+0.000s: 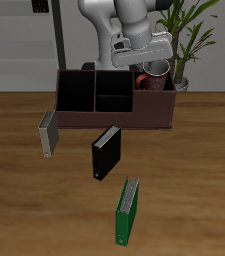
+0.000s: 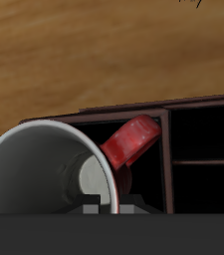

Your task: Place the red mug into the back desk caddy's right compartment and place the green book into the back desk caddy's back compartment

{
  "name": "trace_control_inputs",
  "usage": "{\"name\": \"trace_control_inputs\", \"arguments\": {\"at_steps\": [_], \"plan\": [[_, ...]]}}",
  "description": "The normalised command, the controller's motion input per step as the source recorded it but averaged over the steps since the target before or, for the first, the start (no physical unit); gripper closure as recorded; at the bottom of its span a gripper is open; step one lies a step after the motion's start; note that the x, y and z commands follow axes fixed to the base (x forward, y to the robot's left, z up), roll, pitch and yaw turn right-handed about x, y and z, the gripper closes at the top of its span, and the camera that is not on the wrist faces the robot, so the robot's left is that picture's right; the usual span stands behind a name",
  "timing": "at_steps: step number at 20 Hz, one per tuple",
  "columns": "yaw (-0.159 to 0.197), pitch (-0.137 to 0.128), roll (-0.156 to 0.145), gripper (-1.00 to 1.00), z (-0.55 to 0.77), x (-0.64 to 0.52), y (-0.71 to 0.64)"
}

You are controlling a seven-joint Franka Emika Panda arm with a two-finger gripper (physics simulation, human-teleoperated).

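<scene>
One step is in hand: lowering the red mug (image 1: 153,77) into the right compartment (image 1: 154,100) of the back desk caddy (image 1: 114,118). The gripper (image 1: 149,62) grasps the mug by its rim, and the wrist view shows the mug's white mouth over the dark section with its handle (image 2: 133,139) pointing toward the brown divider (image 2: 167,159). I judge it best to keep the mug level and descend straight, minding that handle against the divider. The green book (image 1: 127,211) lies near the surface's front edge, well apart, in front of the black book (image 1: 105,153).
</scene>
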Motion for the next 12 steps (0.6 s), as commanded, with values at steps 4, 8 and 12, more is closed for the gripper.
{"name": "trace_control_inputs", "arguments": {"at_steps": [4, 8, 12], "plan": [[0.012, 0.013, 0.021, 1.00, -0.07, -0.07, 0.02], [0.038, 0.032, 0.070, 1.00, -0.15, -0.20, 0.15], [0.022, 0.014, 0.032, 1.00, -0.06, -0.16, 0.04]]}}
